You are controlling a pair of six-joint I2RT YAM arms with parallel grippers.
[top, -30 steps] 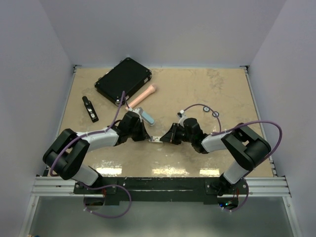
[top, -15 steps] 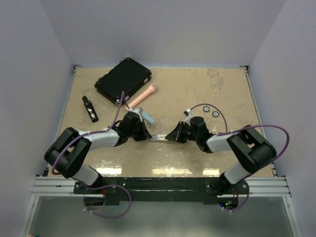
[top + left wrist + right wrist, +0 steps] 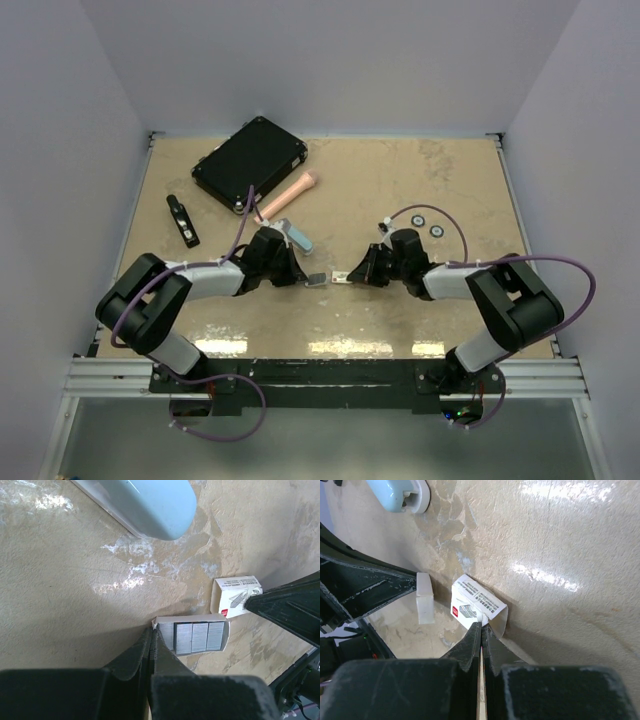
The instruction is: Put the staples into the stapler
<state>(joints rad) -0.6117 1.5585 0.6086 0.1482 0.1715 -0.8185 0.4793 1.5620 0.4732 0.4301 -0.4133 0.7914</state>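
Separating the staple box: the tray is out of its sleeve, and no strip has been lifted yet.
The left gripper [image 3: 151, 630] is pinched together on the end wall of the tray [image 3: 190, 618], which holds the staples [image 3: 197, 637] near the light blue stapler [image 3: 150, 502]. The sleeve [image 3: 475, 602] lies just beside it, its flap clamped in the right gripper [image 3: 481, 626]. The next move probably calls for dropping the sleeve on the desk [image 3: 75, 580] and picking out one strip.
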